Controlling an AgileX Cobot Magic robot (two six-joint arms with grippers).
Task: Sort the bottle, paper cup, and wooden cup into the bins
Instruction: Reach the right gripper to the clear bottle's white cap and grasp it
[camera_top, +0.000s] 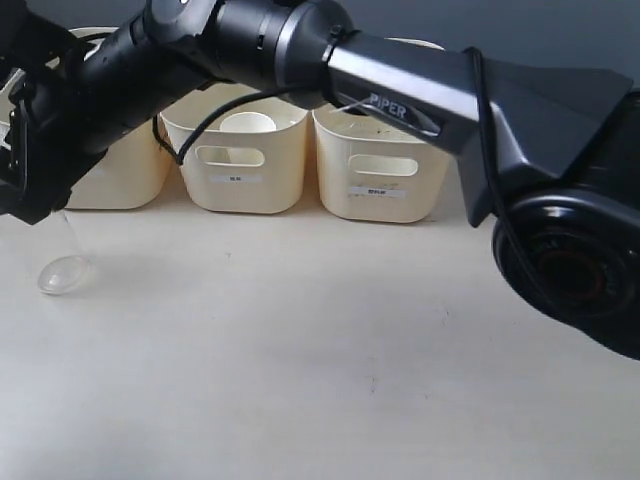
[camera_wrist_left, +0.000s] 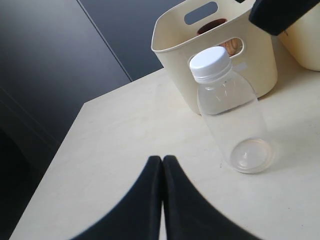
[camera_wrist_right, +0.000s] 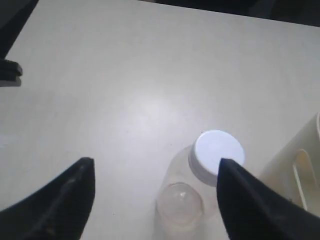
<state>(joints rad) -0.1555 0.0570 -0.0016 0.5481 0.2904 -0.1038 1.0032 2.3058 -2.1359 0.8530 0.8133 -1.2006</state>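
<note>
The clear bottle (camera_wrist_right: 200, 185) with its white cap (camera_wrist_left: 210, 62) stands upright on the table in front of the left bin (camera_wrist_left: 175, 45). My right gripper (camera_wrist_right: 155, 172) hangs open above it, reaching across to the far left; the bottle sits between the fingers, close to one fingertip (camera_wrist_right: 235, 175). In the exterior view the bottle (camera_top: 62, 268) shows below the right gripper (camera_top: 45, 195). My left gripper (camera_wrist_left: 162, 159) is shut on nothing, a short way from the bottle. The paper cup (camera_top: 247, 122) is in the middle bin (camera_top: 240, 185). The wooden cup (camera_wrist_left: 214, 26) lies in the left bin.
The right bin (camera_top: 385, 195) stands beside the other two along the back of the table. The right arm (camera_top: 400, 85) spans the row of bins. The table's left edge (camera_wrist_left: 75, 125) runs well away from the bottle.
</note>
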